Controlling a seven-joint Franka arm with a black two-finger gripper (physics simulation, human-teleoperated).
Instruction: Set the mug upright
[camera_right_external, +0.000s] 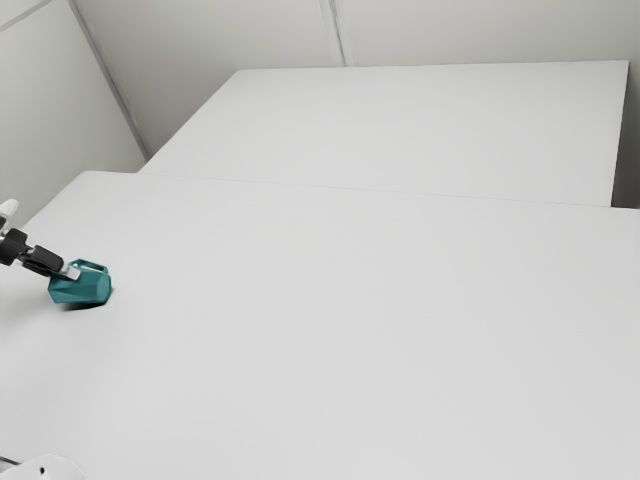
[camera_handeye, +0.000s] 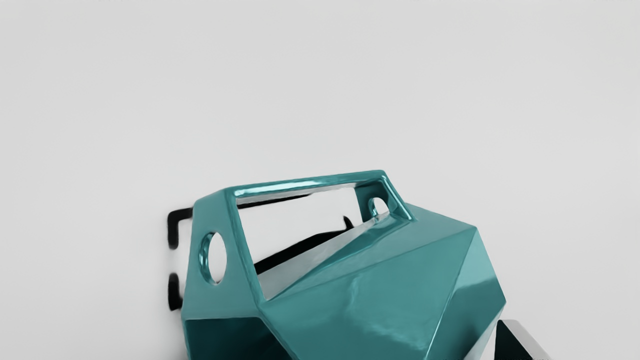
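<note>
Mug (camera_right_external: 82, 291) of glossy teal, faceted like cut stone, is on its side at the pale, smooth table (camera_right_external: 350, 320), its angular, open-framed handle (camera_handeye: 310, 183) uppermost. Our black two-finger gripper (camera_right_external: 71, 272) is right at it; whether the claw stands wide or has a hold, we cannot tell. Should we turn it without a firm grip, those slanted facets could slip and let it roll. Set down still tilted on its base edge, it might topple again.
</note>
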